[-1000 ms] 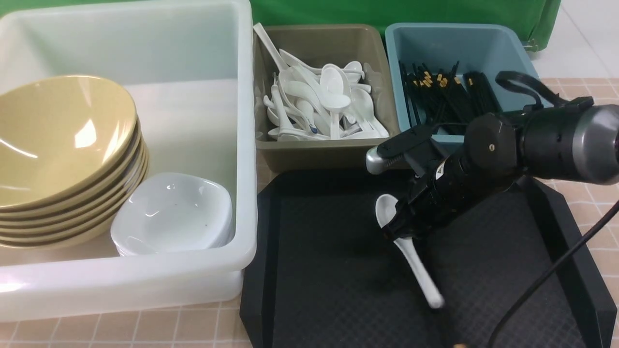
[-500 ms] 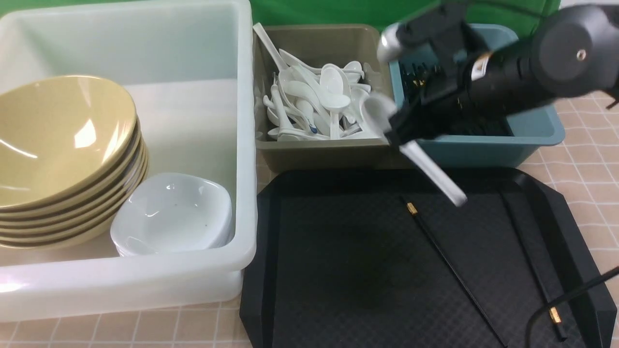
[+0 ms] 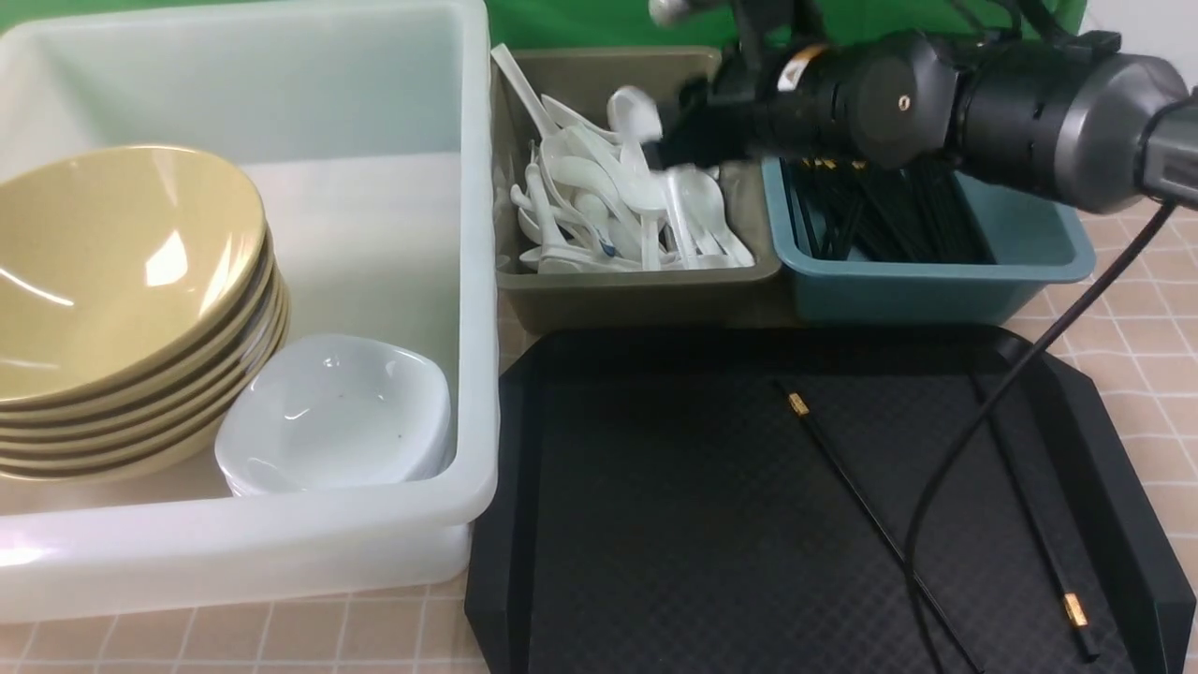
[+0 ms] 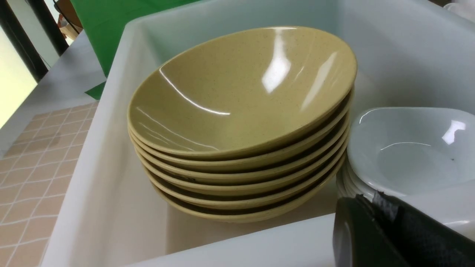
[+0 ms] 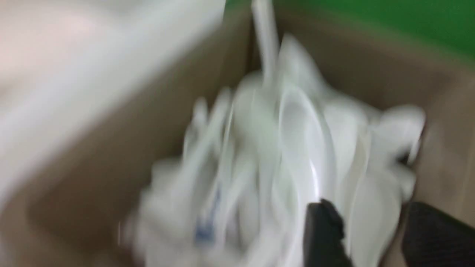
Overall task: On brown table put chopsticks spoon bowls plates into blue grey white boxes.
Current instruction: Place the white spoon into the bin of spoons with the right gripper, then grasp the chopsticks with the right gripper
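My right gripper hovers over the olive-grey box, jaws apart, above the heap of white spoons. One blurred spoon sits just off its tips, free of the fingers. The teal-blue box holds several black chopsticks. Two more chopsticks lie on the black tray. Stacked tan bowls and white plates sit in the white box. My left gripper is shut and empty at that box's near rim, beside the plates.
The olive-grey and teal-blue boxes stand behind the black tray on the brown table, the white box to its left. My right arm's cable hangs across the tray's right half. A green backdrop stands behind the boxes.
My right gripper lifted the spoon off the tray, carried it up and left over the olive-grey box, and opened. The spoon has left its fingers. The left arm has not moved.
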You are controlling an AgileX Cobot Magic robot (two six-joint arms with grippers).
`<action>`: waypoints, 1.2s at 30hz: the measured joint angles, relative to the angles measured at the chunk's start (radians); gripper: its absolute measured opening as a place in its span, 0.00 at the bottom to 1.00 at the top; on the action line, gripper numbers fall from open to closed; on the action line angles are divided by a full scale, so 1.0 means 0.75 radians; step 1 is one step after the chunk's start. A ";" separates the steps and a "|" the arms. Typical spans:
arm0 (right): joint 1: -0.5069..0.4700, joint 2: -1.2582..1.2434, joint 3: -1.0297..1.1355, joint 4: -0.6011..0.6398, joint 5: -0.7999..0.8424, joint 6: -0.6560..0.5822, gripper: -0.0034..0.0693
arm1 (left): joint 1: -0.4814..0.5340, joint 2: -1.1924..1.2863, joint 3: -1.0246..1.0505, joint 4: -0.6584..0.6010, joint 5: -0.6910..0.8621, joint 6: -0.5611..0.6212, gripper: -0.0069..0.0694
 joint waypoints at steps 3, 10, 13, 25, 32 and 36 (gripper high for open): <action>-0.055 -0.014 -0.018 -0.054 0.276 0.026 0.61 | 0.000 0.000 0.000 0.000 0.000 0.000 0.10; -0.209 -0.201 0.236 -0.381 0.582 0.360 0.49 | 0.000 0.000 0.000 0.000 0.000 0.000 0.10; -0.238 -0.372 0.583 -0.433 0.500 0.497 0.40 | 0.000 0.000 0.000 0.000 -0.001 0.000 0.10; -0.255 -0.399 0.872 -0.519 0.394 0.597 0.44 | 0.000 0.000 0.000 0.000 -0.017 0.000 0.10; -0.296 -0.306 0.853 -0.505 0.457 0.524 0.36 | 0.000 0.000 0.000 0.000 -0.015 0.000 0.10; -0.295 -0.318 0.850 -0.383 0.476 0.336 0.15 | 0.000 -0.001 0.000 0.000 -0.014 0.000 0.10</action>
